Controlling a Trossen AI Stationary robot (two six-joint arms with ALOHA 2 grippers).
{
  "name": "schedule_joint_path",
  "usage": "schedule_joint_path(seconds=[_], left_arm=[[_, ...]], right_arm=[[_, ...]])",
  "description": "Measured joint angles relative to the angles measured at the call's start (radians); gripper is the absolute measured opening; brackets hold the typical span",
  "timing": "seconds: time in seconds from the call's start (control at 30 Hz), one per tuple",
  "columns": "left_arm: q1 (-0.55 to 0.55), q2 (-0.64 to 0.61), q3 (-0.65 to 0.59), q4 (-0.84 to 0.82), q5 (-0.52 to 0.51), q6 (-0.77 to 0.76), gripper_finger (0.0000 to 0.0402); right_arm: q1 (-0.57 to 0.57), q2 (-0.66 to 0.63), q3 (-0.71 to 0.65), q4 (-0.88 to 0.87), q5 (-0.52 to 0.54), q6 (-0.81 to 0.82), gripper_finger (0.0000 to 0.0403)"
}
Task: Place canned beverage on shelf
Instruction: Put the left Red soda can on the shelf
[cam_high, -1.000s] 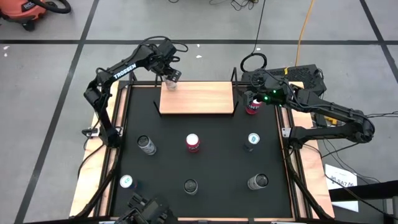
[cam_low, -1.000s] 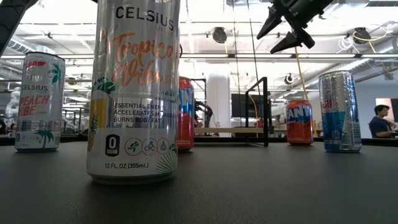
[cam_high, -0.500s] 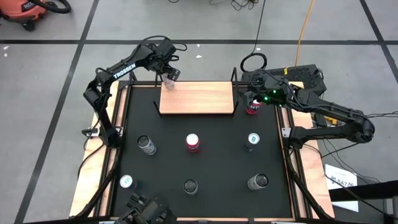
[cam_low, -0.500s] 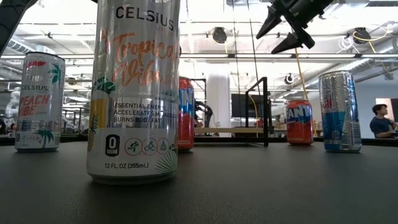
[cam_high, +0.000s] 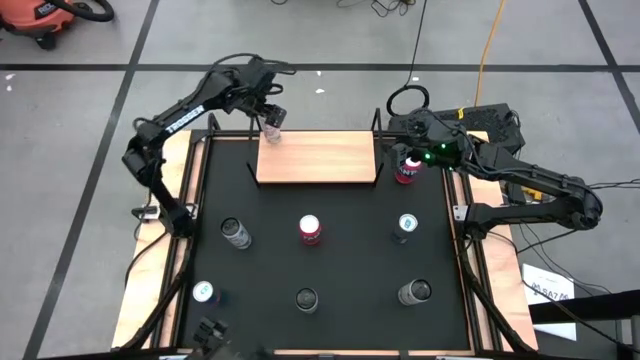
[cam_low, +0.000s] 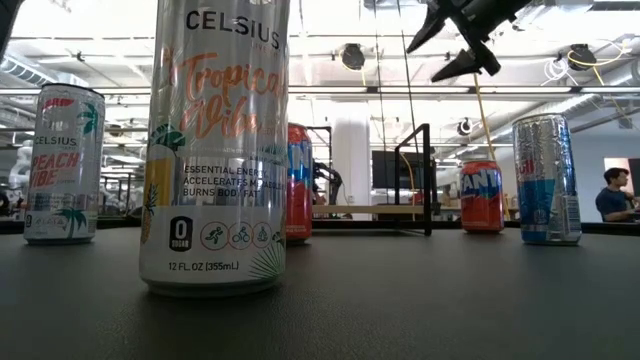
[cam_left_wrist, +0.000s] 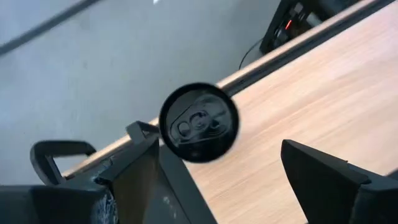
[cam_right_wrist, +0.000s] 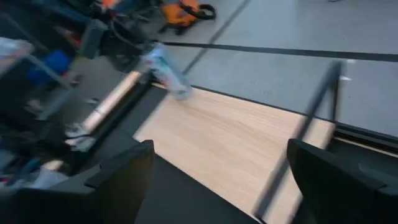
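Note:
The shelf is a light wooden board with black end posts at the far side of the black mat. A slim canned beverage stands upright on its base on the shelf's far left corner; its top shows from above. My left gripper hangs open just above it, with a finger on either side and clear of the can. My right gripper is open in the air above a red can that stands on the mat beside the shelf's right end.
Several more cans stand upright on the mat nearer the front, among them a red one in the middle and a tall one close to the low camera. The shelf's black right post rises beside my right gripper.
My left gripper has risen and drawn back a little toward the table's far left corner, away from the can. The can stays standing on the shelf's corner. My right arm has kept its place.

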Motion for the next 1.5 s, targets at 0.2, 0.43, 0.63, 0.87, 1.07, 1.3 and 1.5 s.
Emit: schedule_joint_path(seconds=[0.2,0.43,0.63,0.87,1.07,1.3,1.5], left_arm=[[-0.022,-0.137,0.000,0.036,0.000,0.047,0.0329],[-0.048,-0.254,0.000,0.081,0.017,0.153,0.0329],[-0.048,-0.262,0.000,0.053,0.058,0.150,0.0329],[-0.155,-0.310,-0.001,0.040,0.126,0.200,0.0329],[-0.270,-0.441,-0.068,0.055,0.122,0.190,0.0329],[-0.405,-0.660,-0.311,0.139,0.120,0.079,0.0329],[-0.550,-0.795,-0.495,0.095,0.043,-0.101,0.0329]], right_arm=[[0.001,0.011,0.001,0.196,-0.163,-0.100,0.0355],[0.000,0.037,0.001,0.294,-0.175,-0.037,0.0352],[0.040,0.071,0.001,0.275,-0.199,0.040,0.0326],[0.188,0.092,0.001,0.271,-0.030,0.106,0.0276],[0.340,0.092,0.001,0.263,0.172,0.150,0.0246],[0.481,0.131,0.001,0.267,0.342,0.203,0.0236],[0.517,0.189,0.001,0.272,0.372,0.190,0.0236]])
